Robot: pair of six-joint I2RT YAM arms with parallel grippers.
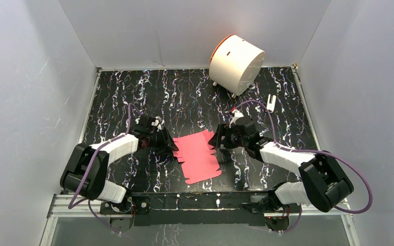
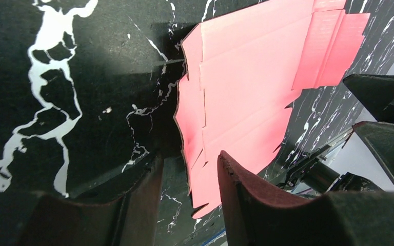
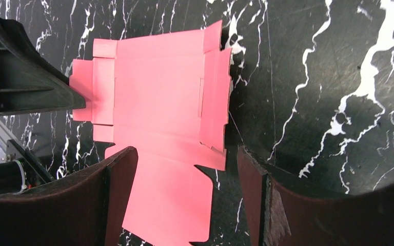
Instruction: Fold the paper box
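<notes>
paper box [image 1: 199,156]: flat pink-red sheet on the desk [image 1: 133,92], midway between side edges, closer to near edge | long axis: far edge to near edge, near end leaning slightly right | left pincer [image 1: 172,147]: fingers apart, astride sheet's left edge | right pincer [image 1: 217,139]: fingers apart, astride sheet's right edge

I am wearing white shells [image 1: 120,145] over black joints [image 1: 84,171], trailing purple cables [image 1: 369,190], my jaws showing dark rough-edged fingers [image 3: 120,189]
</notes>
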